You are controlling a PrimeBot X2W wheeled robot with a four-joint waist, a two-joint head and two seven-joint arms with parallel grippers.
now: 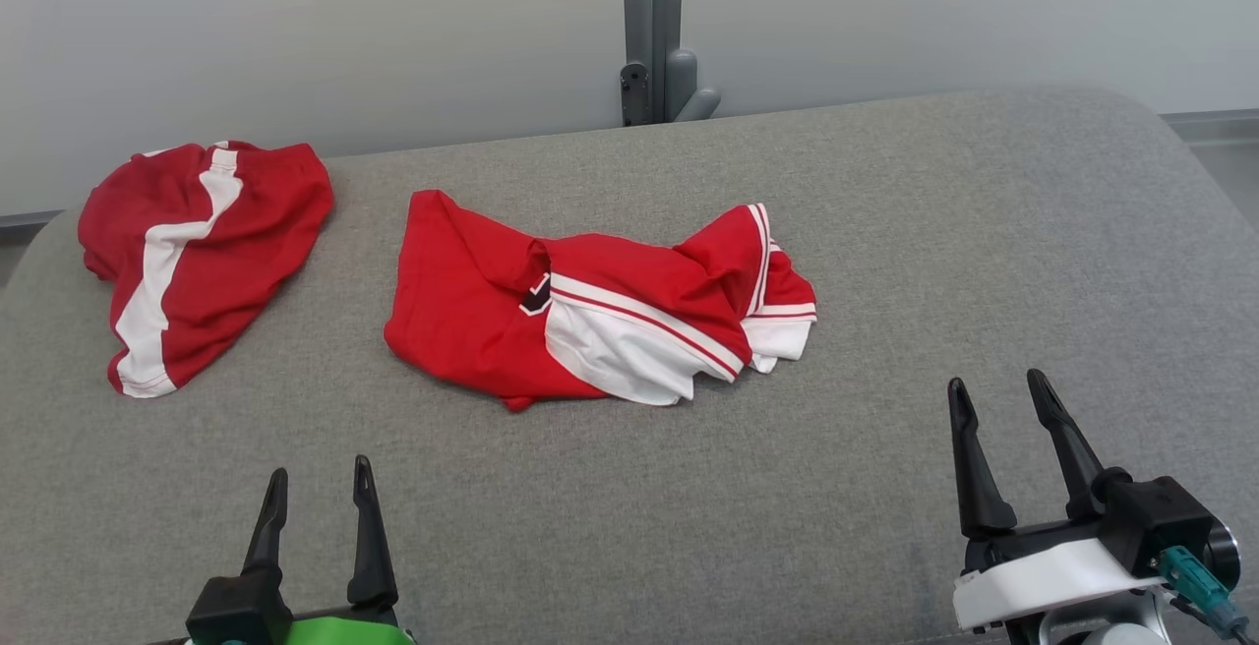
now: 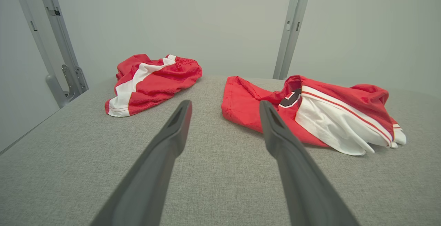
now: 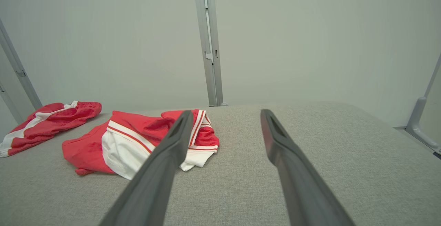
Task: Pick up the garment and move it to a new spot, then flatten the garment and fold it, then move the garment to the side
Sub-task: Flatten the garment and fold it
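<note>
**A:** What sits closest to the head camera?

**B:** The two grippers, at the bottom edge. The left gripper [image 1: 321, 468], on a green wrist piece, is at lower left. The right gripper [image 1: 995, 381], on a white and black wrist piece, is at lower right. Both point their long dark fingers up the view.

**A:** Are they holding anything?

**B:** No. Each pair of fingers is spread with bare grey cloth showing between them. The wrist views agree: the left gripper [image 2: 224, 105] and the right gripper [image 3: 226, 114] both gape, with nothing between the fingers.

**A:** And the garment?

**B:** A crumpled red-and-white jersey [image 1: 472, 301] of thin sports cloth lies near the middle of the padded grey fabric table [image 1: 885, 232], ahead of both grippers and touching neither. Its left part is fairly flat and plain red. Its right part is bunched, with a white panel turned up, red-and-white striped trim and a small dark patch [image 1: 536, 296] near the centre.

**A:** Which gripper is nearer to it?

**B:** I cannot tell. It lies ahead of the left fingers and slightly to their right [image 2: 241, 105], and ahead of the right fingers and to their left [image 3: 86, 150].

**A:** Anything else on the table?

**B:** A second red garment [image 1: 246, 222] with a broad white stripe is heaped at the far left corner, apart from the jersey. Behind the table are a pale wall and a grey metal post [image 1: 651, 26].
</note>
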